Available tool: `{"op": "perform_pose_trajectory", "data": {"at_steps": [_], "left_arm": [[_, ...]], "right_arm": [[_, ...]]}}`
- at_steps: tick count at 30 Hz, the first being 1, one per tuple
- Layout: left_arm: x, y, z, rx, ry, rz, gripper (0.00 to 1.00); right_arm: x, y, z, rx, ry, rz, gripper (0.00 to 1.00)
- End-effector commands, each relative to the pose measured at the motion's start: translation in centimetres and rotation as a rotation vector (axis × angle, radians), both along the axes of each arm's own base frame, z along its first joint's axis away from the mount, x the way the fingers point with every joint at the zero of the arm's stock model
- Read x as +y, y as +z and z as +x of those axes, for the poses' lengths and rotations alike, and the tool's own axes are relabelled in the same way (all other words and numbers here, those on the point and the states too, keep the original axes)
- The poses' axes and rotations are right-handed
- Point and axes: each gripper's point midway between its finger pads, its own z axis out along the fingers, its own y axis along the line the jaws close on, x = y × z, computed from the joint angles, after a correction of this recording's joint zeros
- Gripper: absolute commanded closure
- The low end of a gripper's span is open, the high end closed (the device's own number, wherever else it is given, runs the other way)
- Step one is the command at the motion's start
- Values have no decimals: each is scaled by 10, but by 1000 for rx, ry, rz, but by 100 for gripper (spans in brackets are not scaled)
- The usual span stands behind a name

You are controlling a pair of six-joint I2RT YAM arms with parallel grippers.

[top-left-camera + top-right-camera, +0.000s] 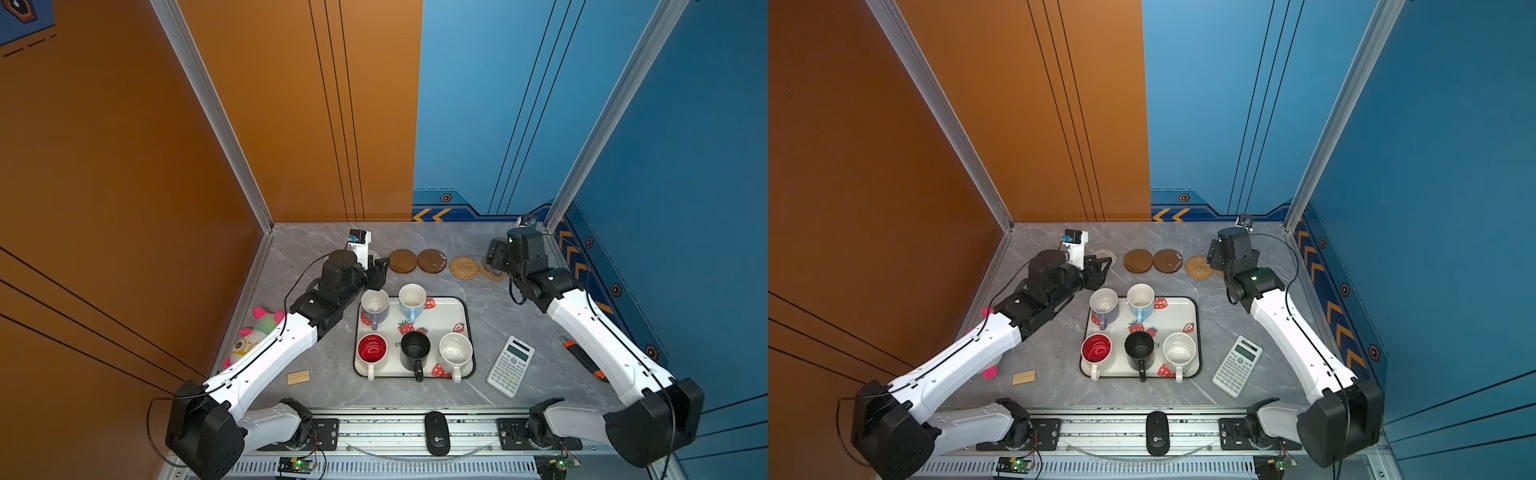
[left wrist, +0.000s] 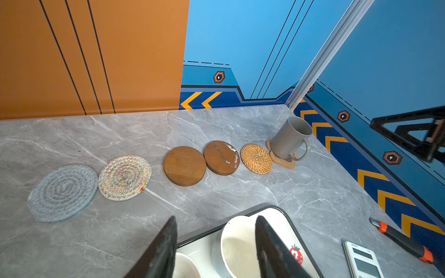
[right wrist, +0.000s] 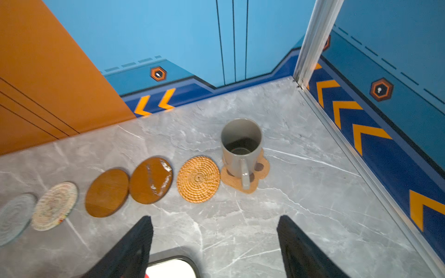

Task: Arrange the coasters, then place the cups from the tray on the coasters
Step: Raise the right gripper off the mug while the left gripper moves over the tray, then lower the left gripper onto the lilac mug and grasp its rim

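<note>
Coasters (image 2: 185,166) lie in a row mid-frame so each cup gets one. Grey handled mug (image 3: 241,146) sits on the brown paw-shaped coaster (image 3: 262,166); right jaws are wide and empty. Left jaws, half open and empty, hover by the mugs (image 1: 374,305) on the cream strawberry tray (image 1: 444,318), probably to pick one.

Notes on the rig itself. The left arm (image 1: 266,357) and right arm (image 1: 598,332) match: long rounded white shells, each with a row of small dark screw holes. Joints are black, with big blocky elbow housings (image 1: 203,432) and round motor cans (image 1: 343,266) farther out. A thin black cable (image 1: 300,281) runs along each arm. I see a small white mark (image 1: 549,277) on the black link past each white shell. The left wrist carries a white camera bracket (image 1: 360,243) with a blue patch. The left gripper (image 2: 216,219) and right gripper (image 3: 214,217) have flat black fingers (image 2: 163,250), dull and scuffed.
</note>
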Motion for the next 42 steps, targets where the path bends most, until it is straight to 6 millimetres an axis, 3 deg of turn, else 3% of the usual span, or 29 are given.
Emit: {"op": "perform_pose_trajectory", "data": {"at_steps": [1, 8, 11, 13, 19, 24, 28, 33, 42], "left_arm": [[-2, 5, -3, 6, -13, -41, 44], [-9, -8, -7, 78, -38, -12, 39], [-9, -14, -8, 120, -43, 57, 38], [-1, -25, -12, 187, -36, 171, 36], [27, -36, -21, 293, 46, 351, 35], [23, -51, -40, 372, -48, 389, 39], [30, -67, -53, 489, -79, 465, 39], [16, -82, -67, 569, -167, 418, 39], [13, -116, -84, 699, -181, 382, 35]], "right_arm": [[18, 9, -3, -80, -33, 56, 19], [76, 10, 3, -145, 68, 183, 19], [100, 0, -1, -142, 128, 197, 19], [105, -8, -2, -126, 141, 191, 19], [101, -17, -3, -117, 127, 177, 19], [98, -24, -2, -109, 128, 183, 19], [97, -27, -1, -108, 127, 191, 19], [99, -30, 1, -106, 134, 202, 19], [107, -35, 5, -103, 150, 225, 19]]}}
